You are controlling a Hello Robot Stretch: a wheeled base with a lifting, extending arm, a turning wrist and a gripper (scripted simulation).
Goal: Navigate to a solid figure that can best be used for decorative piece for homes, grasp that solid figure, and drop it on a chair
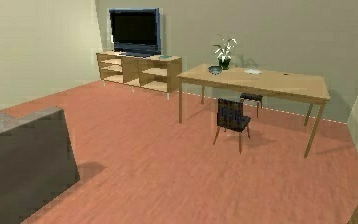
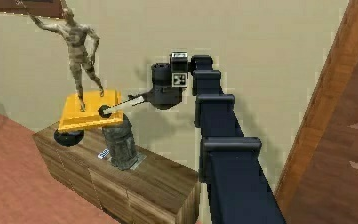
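A tan statue (image 2: 82, 55) of a standing figure on a flat yellow base (image 2: 85, 108) sits over the left end of a low wooden cabinet (image 2: 87, 165), with a dark patch under the base. The base is raised above the cabinet top. The dark arm (image 2: 222, 120) reaches above the cabinet, and the gripper (image 2: 109, 110) meets the base's edge. It holds the statue. A small grey object (image 2: 124, 145) stands on the cabinet, below the gripper. In the forward view, a dark chair (image 1: 232, 118) stands on the reddish floor.
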